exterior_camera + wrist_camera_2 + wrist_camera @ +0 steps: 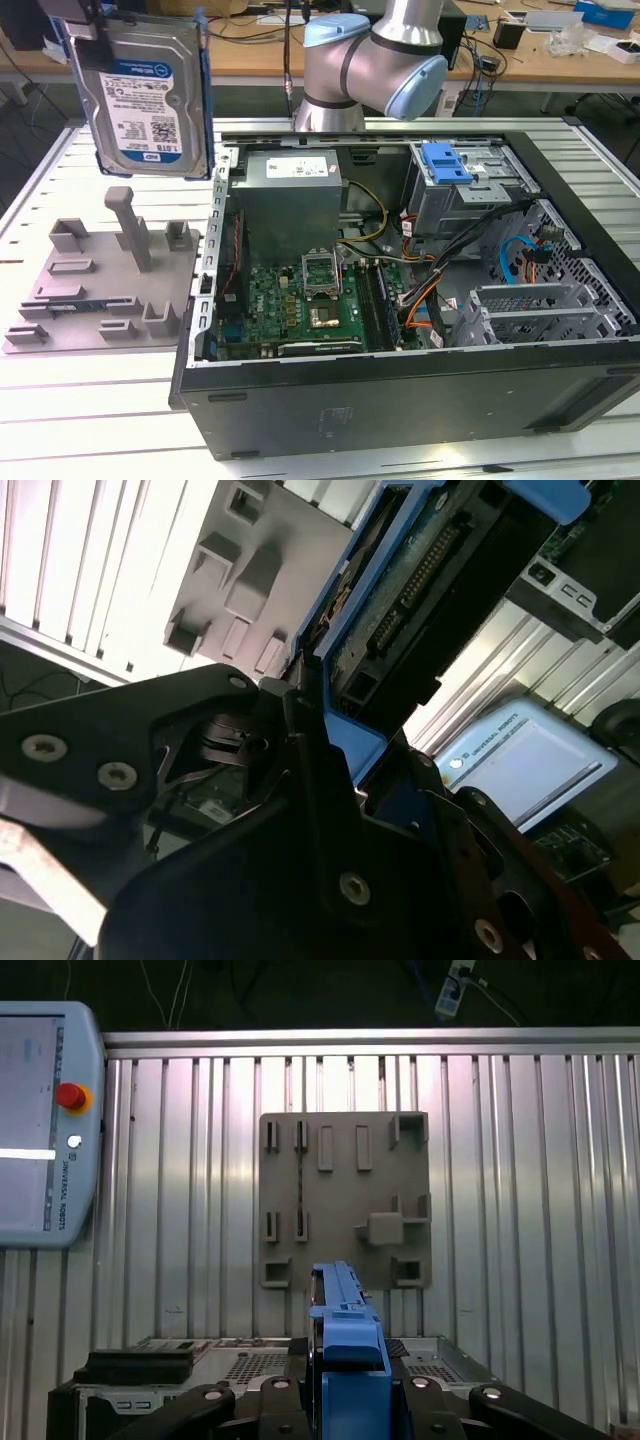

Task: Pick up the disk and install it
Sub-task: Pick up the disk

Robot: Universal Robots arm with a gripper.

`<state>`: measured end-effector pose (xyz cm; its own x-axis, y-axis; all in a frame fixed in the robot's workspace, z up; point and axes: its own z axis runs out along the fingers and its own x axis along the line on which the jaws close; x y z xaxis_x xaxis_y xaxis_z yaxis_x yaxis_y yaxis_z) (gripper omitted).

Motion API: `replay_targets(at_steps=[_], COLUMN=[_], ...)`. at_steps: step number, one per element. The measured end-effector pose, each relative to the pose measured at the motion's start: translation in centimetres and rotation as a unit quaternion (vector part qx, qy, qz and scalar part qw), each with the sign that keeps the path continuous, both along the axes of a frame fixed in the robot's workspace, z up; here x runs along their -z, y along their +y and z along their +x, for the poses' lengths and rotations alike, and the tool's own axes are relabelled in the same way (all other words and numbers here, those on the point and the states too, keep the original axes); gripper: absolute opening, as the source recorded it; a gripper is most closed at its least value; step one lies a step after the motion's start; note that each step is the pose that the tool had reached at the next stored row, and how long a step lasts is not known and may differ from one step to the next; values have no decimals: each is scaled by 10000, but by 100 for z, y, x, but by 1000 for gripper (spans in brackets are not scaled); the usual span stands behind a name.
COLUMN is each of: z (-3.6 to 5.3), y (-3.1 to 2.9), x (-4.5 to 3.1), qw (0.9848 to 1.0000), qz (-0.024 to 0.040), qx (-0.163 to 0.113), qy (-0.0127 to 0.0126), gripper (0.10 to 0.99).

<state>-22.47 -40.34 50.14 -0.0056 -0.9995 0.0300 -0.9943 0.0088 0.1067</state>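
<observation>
The flat silver metal hard disk with its white-and-blue label and blue plastic carrier frame point(140, 90) is hanging in the air at the exterior view's left, upright with a slight tilt, label facing the camera; it is touching neither the slatted aluminium table point(60, 400) nor anything standing on it. The black gripper point(345, 1380) is clamping it from above; in the first wrist view its black fingers point(272, 1395) are pressing in on either side of the blue frame, closed firmly on the disk.

Below the disk, a flat grey plastic fixture plate with raised blocks and one tall post point(100, 285) is lying on the table. Just beside the plate, toward the exterior view's right, a large black computer case point(400, 400) is lying on its side with its interior facing up. Inside it a grey boxy power supply point(290, 185) is sitting at the far end; a green motherboard point(300, 300) is lying nearer the plate; a blue plastic tab on a silver perforated cage point(445, 165) is sitting well apart from the disk. The silver and pale-blue robot arm point(375, 60) is rising behind the case; in the first wrist view a pale-blue teach pendant with a red button point(45, 1125) is resting on the table, apart from the plate.
</observation>
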Motion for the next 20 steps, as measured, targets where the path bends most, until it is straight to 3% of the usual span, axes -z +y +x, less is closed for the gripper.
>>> replay_targets(at_steps=[15, 20], z=[450, 619], y=[-200, -278], x=[-7, -7], qw=[10000, 9999], qz=[-7, -11], qx=[0, -1], qy=[71, 107], gripper=[365, 365])
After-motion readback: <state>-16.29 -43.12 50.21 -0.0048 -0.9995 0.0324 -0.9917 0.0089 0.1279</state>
